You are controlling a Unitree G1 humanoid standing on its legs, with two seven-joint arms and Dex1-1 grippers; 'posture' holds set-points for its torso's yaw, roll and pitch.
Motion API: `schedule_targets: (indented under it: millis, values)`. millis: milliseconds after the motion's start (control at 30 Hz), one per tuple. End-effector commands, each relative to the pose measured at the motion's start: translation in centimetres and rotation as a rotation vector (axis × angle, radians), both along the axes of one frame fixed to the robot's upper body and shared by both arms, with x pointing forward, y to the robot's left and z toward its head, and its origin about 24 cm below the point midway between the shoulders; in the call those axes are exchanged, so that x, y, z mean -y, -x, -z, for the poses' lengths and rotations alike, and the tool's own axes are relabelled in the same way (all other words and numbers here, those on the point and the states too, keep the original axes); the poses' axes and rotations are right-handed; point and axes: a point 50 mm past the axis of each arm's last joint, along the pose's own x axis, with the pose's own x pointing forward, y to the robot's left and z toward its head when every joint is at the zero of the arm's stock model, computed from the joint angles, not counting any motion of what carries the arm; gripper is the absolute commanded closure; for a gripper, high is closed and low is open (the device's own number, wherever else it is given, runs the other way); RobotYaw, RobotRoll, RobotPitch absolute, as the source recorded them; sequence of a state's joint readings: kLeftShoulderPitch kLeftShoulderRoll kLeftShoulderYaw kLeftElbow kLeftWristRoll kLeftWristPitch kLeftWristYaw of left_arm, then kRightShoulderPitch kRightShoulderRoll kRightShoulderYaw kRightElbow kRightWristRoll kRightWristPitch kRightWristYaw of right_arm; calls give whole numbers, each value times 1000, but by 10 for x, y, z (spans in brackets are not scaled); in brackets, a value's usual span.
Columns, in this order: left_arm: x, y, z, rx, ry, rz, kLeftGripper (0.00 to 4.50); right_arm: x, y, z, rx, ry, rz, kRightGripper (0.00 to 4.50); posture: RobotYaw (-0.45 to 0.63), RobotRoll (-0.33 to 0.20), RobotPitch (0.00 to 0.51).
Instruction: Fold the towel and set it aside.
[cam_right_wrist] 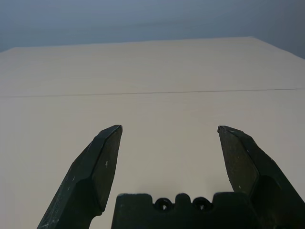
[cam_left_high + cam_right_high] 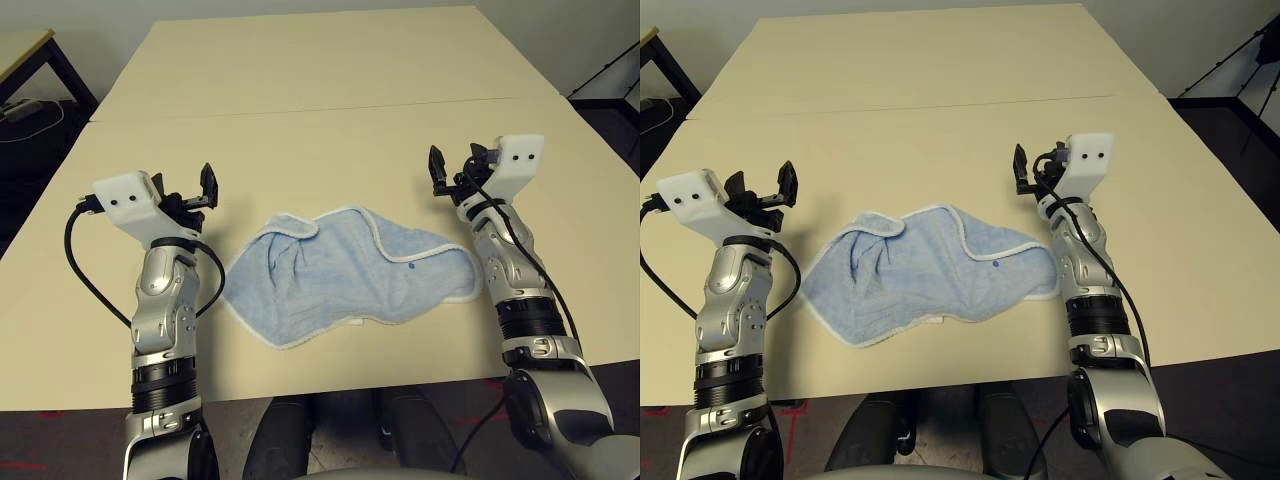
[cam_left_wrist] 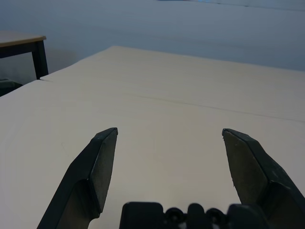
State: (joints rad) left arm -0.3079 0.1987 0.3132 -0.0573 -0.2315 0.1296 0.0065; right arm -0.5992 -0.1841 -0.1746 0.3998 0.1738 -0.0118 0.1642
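The towel (image 2: 345,275), light blue with white edging and a small dark mark, lies crumpled and partly folded over itself on the beige table (image 2: 320,140), near the front edge between my two arms. My left gripper (image 2: 200,188) is raised above the table to the towel's left, open with nothing in it. My right gripper (image 2: 455,168) is raised to the towel's right and a little farther back, also open and empty. In both wrist views the fingers (image 3: 90,176) (image 1: 93,174) stand wide apart over bare tabletop.
A seam (image 2: 320,108) runs across the table behind the towel. A second small table (image 2: 25,50) stands at the far left, with a white cable on the floor. A tripod leg (image 2: 605,70) shows at the far right.
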Motion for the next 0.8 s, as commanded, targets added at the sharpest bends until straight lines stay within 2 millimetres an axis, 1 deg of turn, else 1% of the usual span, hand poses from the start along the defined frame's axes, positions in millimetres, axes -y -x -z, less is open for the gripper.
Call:
schedule_targets:
  millis: [33,133,300,400,467,600,767,800]
  values:
    - [2,1,8,-30,2,12,37,2,2,9,-35,2,16,71,36,0,159]
    - [3,3,11,-48,-12,64,37,0,3,10,-36,-2,16,71,36,0,159]
    - [2,3,10,-60,-28,106,37,3,2,8,-34,13,-10,71,37,0,157]
    - [1,3,7,-64,-26,145,37,4,1,6,-38,25,-87,71,38,0,156]
    - [2,5,6,-68,-33,205,37,7,2,4,-36,34,-170,71,38,0,156]
    - [-2,8,4,-80,-42,257,37,11,4,2,-32,74,-306,71,43,0,157]
    - [-5,11,1,-102,-79,374,37,15,0,0,-36,107,-325,71,43,0,157]
    - [-4,13,-1,-101,-93,418,37,13,-1,0,-35,107,-326,71,67,0,160]
